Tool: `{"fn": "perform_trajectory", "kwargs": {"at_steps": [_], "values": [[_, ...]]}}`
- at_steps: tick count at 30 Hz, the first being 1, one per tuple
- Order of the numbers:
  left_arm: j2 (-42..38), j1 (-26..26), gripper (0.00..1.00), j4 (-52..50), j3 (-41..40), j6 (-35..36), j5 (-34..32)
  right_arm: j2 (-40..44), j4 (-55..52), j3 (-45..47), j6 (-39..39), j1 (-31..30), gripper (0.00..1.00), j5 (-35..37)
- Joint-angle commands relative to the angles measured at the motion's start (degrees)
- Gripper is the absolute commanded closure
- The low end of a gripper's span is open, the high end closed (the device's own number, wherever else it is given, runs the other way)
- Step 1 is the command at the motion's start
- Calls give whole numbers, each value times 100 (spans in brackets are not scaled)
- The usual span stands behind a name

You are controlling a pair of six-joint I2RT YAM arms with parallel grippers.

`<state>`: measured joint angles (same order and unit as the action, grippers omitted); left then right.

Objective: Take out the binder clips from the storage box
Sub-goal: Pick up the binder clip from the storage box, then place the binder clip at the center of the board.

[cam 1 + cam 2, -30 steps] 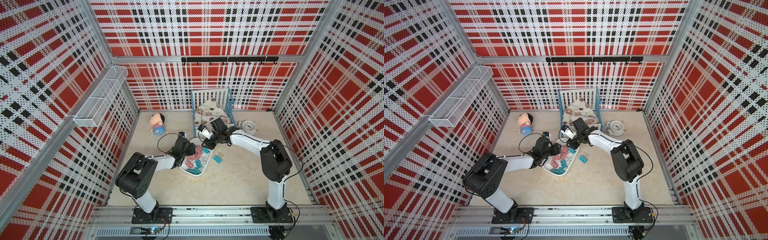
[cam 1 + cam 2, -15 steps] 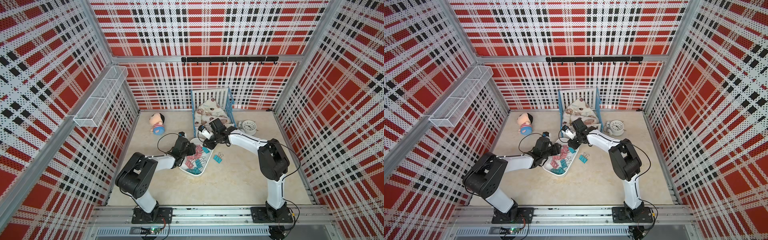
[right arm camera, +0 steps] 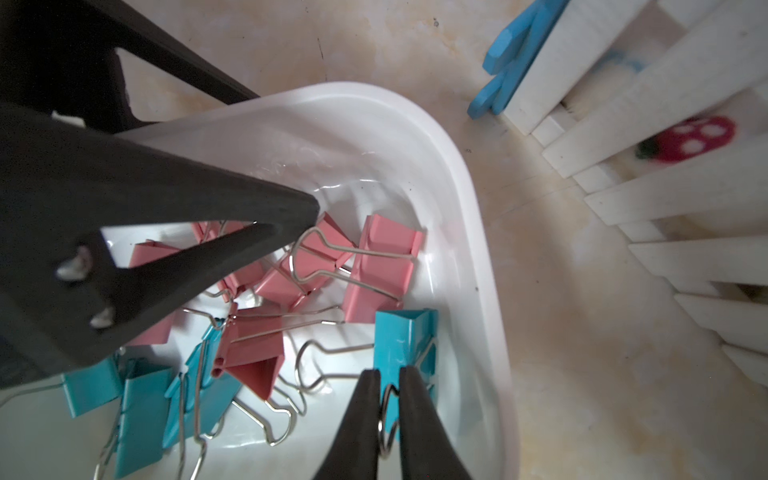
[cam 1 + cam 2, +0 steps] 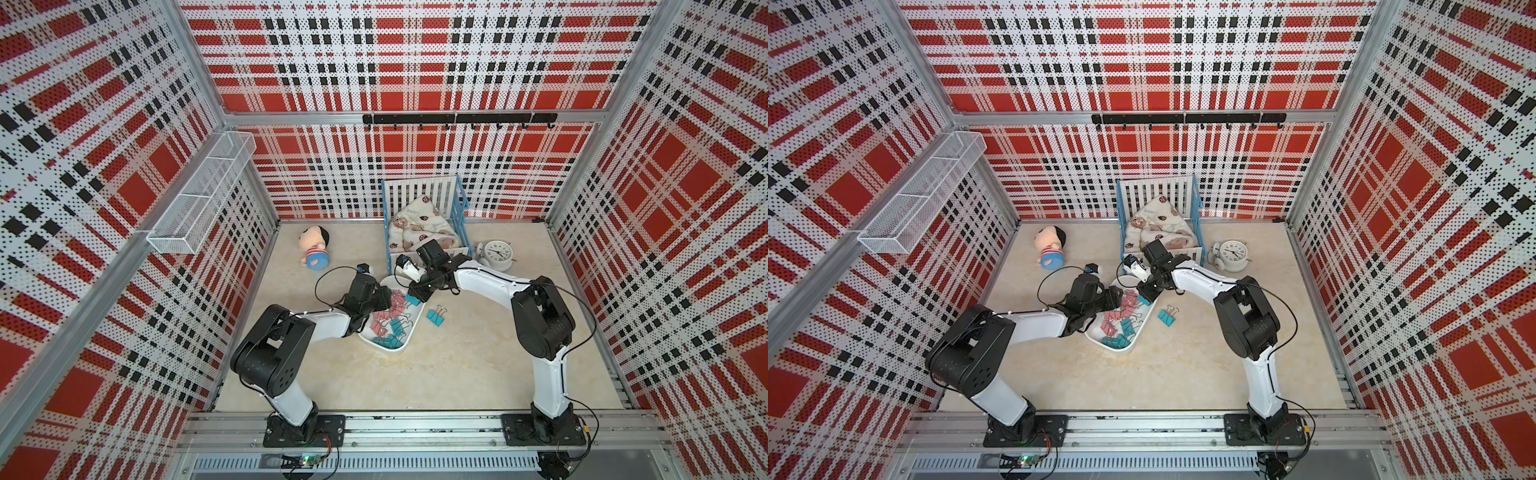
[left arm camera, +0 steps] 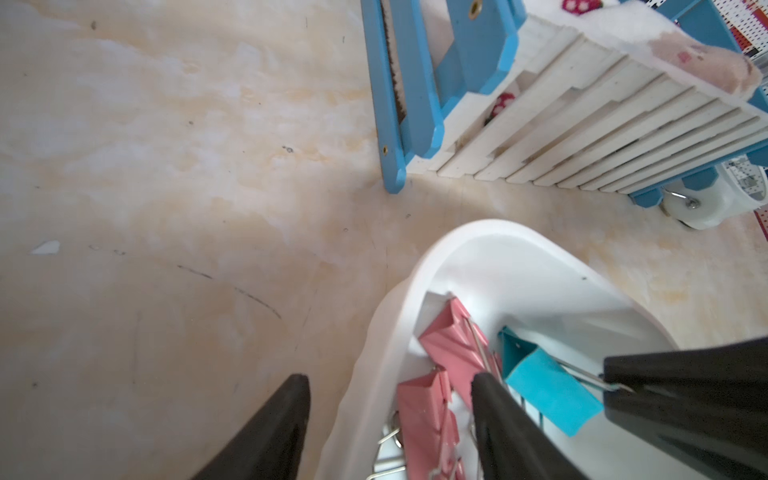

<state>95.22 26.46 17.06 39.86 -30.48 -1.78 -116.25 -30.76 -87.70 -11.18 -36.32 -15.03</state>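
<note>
The white storage box point(image 4: 397, 348) lies mid-table with several pink and teal binder clips point(image 3: 374, 270) inside. My right gripper point(image 3: 389, 376) reaches in at the box's far end and is shut on the wire handle of a teal binder clip point(image 3: 403, 338), which hangs by the right-hand wall. In both top views it shows over the rim point(image 4: 415, 296) point(image 4: 1147, 296). My left gripper point(image 5: 390, 384) is open and straddles the box's left wall point(image 5: 376, 353), one finger outside and one inside among pink clips. One teal clip point(image 4: 435, 316) lies on the table to the right of the box.
A white-and-blue crib point(image 4: 426, 216) with a blanket stands just behind the box, close to my right wrist. A white alarm clock point(image 4: 496, 253) sits to its right and a doll point(image 4: 315, 249) at the back left. A wire basket point(image 4: 199, 203) hangs on the left wall.
My right gripper has closed its jaws on the teal clip's wire handle inside the box. The left gripper has stayed where it was on the box wall.
</note>
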Motion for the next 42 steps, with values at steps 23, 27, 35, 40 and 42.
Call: {"fn": "perform_trajectory", "kwargs": {"at_steps": [23, 27, 35, 40, 42], "values": [[62, 23, 32, -65, 13, 33, 2, 1892, 6, 815, 25, 583, 94, 516], [75, 17, 32, -71, 27, 38, 22, 2342, 75, 1321, 102, 859, 94, 782], [75, 2, 32, -71, 39, 60, 45, 2543, 280, 2090, 228, 985, 96, 1363], [87, 8, 32, -60, 40, 77, 64, 2302, 376, 2256, 281, 985, 96, 1590], [95, 3, 32, -62, 40, 73, 79, 2216, 435, 2257, 292, 983, 96, 1608]]}}
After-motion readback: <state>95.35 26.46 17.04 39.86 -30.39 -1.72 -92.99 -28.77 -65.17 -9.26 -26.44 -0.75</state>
